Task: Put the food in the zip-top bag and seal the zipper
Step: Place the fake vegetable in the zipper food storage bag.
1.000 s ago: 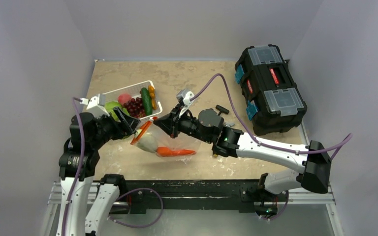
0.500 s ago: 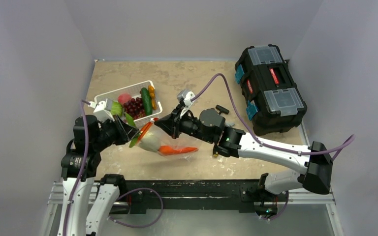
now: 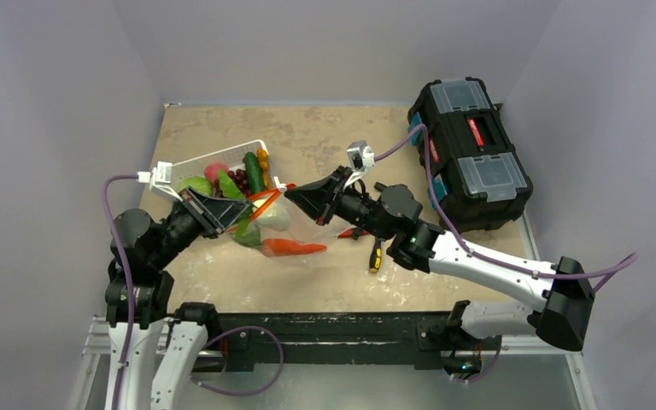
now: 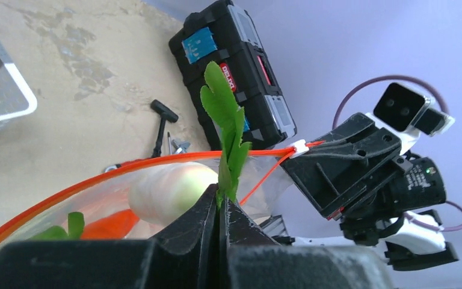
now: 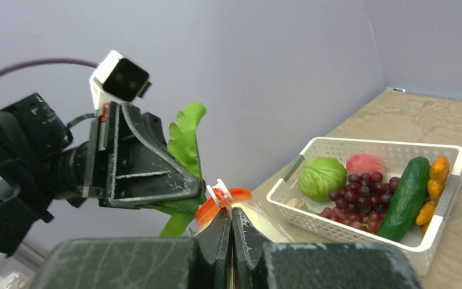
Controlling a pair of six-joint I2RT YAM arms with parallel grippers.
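Note:
My left gripper (image 4: 221, 201) is shut on the stem of a leafy green (image 4: 225, 120), which stands upright across the open mouth of the zip-top bag (image 4: 174, 180). The zipper (image 4: 126, 164) curves as a red-orange strip, its white slider next to my right gripper (image 5: 230, 211), which is shut on the bag's mouth edge. An orange carrot (image 3: 290, 248) and a pale round piece (image 4: 168, 189) lie inside the bag. From above, the left gripper (image 3: 239, 219) is at the bag's mouth and only the right gripper (image 3: 290, 195) holds the bag. Cabbage (image 5: 322, 177), peach (image 5: 366, 164), grapes (image 5: 361, 201) and cucumber (image 5: 406, 195) lie in the basket.
The white slatted basket (image 3: 256, 147) stands just behind the bag at the left. A black toolbox (image 3: 468, 154) sits at the back right. A yellow-handled screwdriver (image 3: 376, 254), a red-handled wrench (image 3: 350, 232) and a hammer (image 3: 384, 188) lie under the right arm.
The left gripper has shut on the leafy green and risen. The right gripper has pulled the bag's mouth to the right and further back, stretching it wider.

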